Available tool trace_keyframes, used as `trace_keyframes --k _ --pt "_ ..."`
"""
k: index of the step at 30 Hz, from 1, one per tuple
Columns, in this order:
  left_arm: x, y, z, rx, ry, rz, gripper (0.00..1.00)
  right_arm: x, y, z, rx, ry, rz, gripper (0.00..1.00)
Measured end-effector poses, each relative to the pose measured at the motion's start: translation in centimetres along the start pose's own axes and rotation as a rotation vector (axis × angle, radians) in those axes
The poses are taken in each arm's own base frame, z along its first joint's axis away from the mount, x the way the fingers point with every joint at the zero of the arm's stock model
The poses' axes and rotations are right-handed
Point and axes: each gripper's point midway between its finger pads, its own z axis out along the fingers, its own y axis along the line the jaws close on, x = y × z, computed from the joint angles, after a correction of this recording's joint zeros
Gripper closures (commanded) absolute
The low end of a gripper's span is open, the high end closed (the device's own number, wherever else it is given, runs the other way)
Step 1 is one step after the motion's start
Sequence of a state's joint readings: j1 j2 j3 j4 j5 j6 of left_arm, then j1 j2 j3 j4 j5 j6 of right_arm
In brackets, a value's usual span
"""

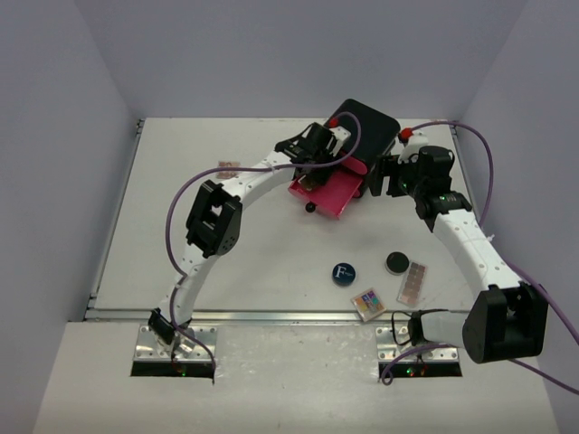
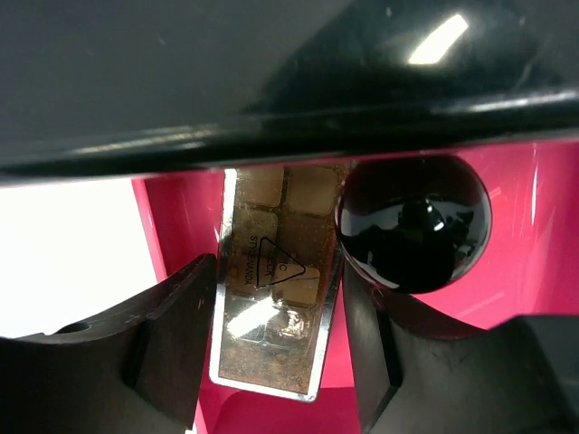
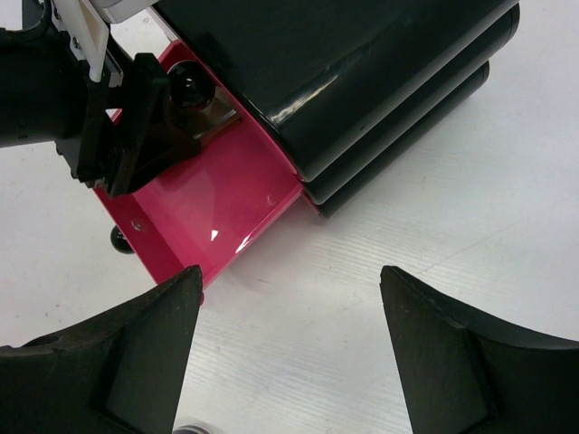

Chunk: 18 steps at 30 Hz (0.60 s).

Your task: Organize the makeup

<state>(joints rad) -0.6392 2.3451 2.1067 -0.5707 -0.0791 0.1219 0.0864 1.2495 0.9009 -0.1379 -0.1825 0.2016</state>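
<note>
**Brown palette** [image 2: 271, 298]: flat, rectangular, with a mirror-bright rim. It lies lengthways between the left fingers [image 2: 194, 303], inside the open pink drawer [image 2: 176, 217]. Its far end reaches under the front edge of the black box [image 2: 181, 72]. A glossy black ball [image 2: 414, 221] sits just beside it at 3 o'clock; I cannot tell what the ball is.

**Left fingers:** partway closed, with the tips pressed against the palette's two long edges. Further back, a strip of pink shows on each side between finger and palette.

**Right fingers** [image 3: 167, 316]: spread wide and holding nothing, with only bare worktop [image 3: 407, 235] between them. The drawer corner and the box lie at their 11 to 12 o'clock. From above they hang just beside the box, at 3 o'clock of the drawer.

**Loose items, seen from above:**
- The drawer juts from the box toward 7 o'clock.
- Blue compact [image 1: 343, 272]: at 6 o'clock of the drawer, well apart from it.
- Black compact [image 1: 395, 262]: near the blue compact, at its 3 o'clock.
- Second brown palette [image 1: 412, 284]: just beside the black compact, at its 4 o'clock.
- Multicoloured palette [image 1: 368, 303]: at 5 o'clock of the blue compact.
- Third palette [image 1: 228, 168]: alone at 9 o'clock of the drawer, beyond the left arm.
</note>
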Motion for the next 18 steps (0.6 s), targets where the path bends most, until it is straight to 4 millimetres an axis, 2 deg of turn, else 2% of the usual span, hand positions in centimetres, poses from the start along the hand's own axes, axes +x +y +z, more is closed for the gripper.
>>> trace_keyframes --k 10,12,18 --pt "0.62 0.23 0.44 -0.016 0.006 0.002 0.42 0.32 -0.01 -0.06 0.001 0.013 0.004 0.2" --pt "0.66 0.25 0.45 -0.018 0.007 0.002 0.38 0.55 -0.01 -0.1 0.001 0.022 0.005 0.19" --pt "0.48 0.26 0.46 -0.018 0.0 0.001 0.37 0.98 -0.2 -0.23 0.013 0.039 0.009 0.17"
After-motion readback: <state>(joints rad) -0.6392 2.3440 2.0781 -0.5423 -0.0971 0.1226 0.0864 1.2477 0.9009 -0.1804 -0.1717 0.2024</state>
